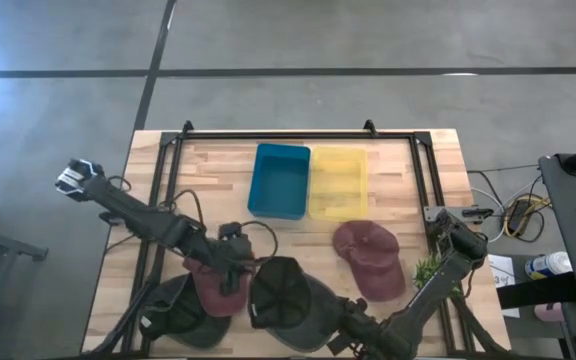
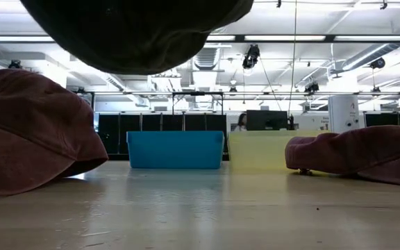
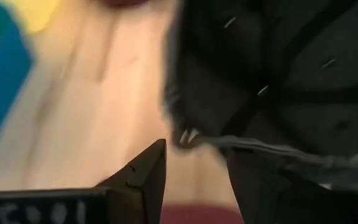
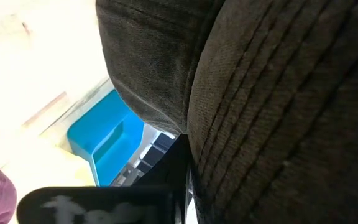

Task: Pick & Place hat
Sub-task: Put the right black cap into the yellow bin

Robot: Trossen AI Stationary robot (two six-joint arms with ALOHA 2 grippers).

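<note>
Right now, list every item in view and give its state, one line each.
Dark hat: lifted off the table, held by the right gripper.
Left gripper: open, beside the dark hat.
Maroon hat: resting on the table near the yellow bin.
Second maroon hat: on the table under the left arm.
Blue bin: upright, empty.
Yellow bin: upright, empty, touching the blue bin.

Four hats: two maroon hats (image 1: 370, 258) (image 1: 215, 287) and two dark hats (image 1: 286, 303) (image 1: 173, 312). Two bins on the tabletop (image 1: 218, 180): one blue (image 1: 279, 180), one yellow (image 1: 339, 183).
</note>
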